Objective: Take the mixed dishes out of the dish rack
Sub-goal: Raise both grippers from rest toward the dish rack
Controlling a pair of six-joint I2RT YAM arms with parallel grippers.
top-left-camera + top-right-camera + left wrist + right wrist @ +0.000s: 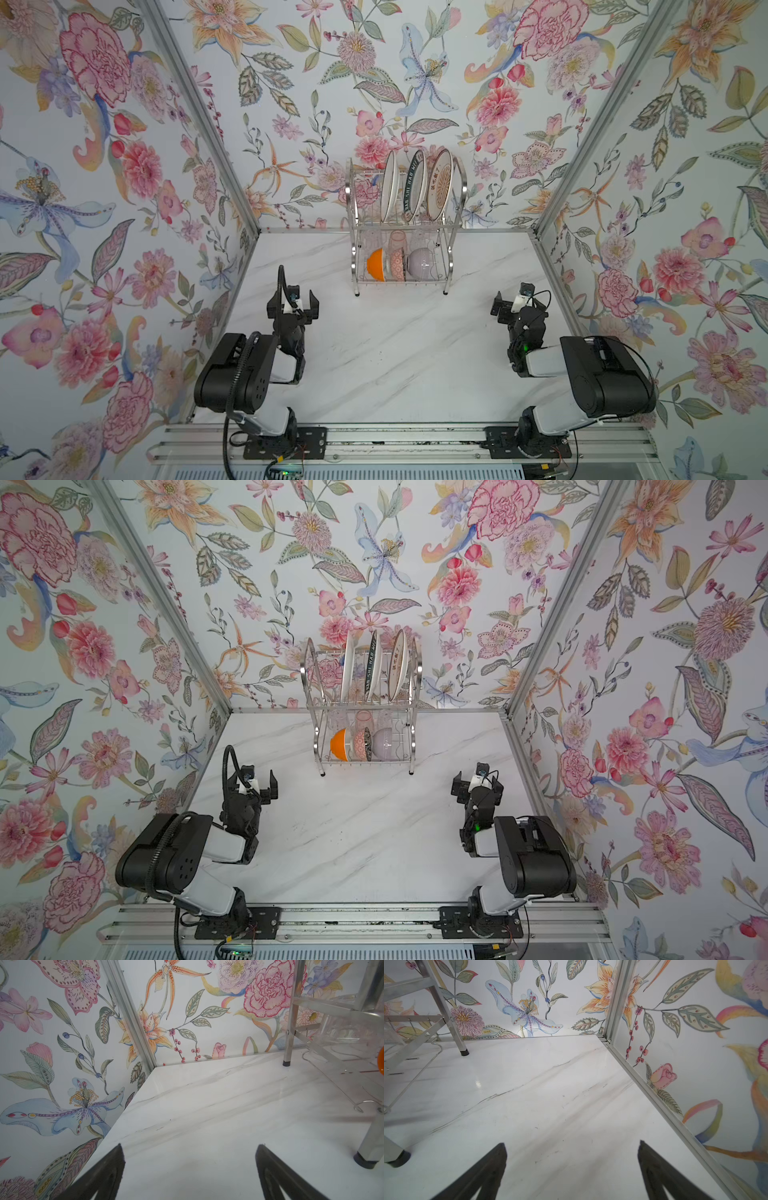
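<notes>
The dish rack [462, 187] [309, 675] stands at the back middle of the table in both top views. Its upper shelf holds three upright plates: white [389, 187], teal-lettered [415, 187], orange sunburst [440, 187]. On the lower shelf are an orange bowl [375, 264], a leaf-patterned bowl [397, 264] and a lilac bowl [422, 262], with a pink glass [397, 240] and clear glasses behind. My left gripper [295, 300] [190, 1145] is open and empty, in front of the rack to its left. My right gripper [517, 301] [572, 1142] is open and empty, to its right.
The white marble tabletop [395, 353] is walled by floral panels on three sides, with aluminium posts [199, 112] at the back corners. A metal rail [395, 440] carrying both arm bases runs along the front. The rack's legs [287, 1047] [452, 1022] show in both wrist views.
</notes>
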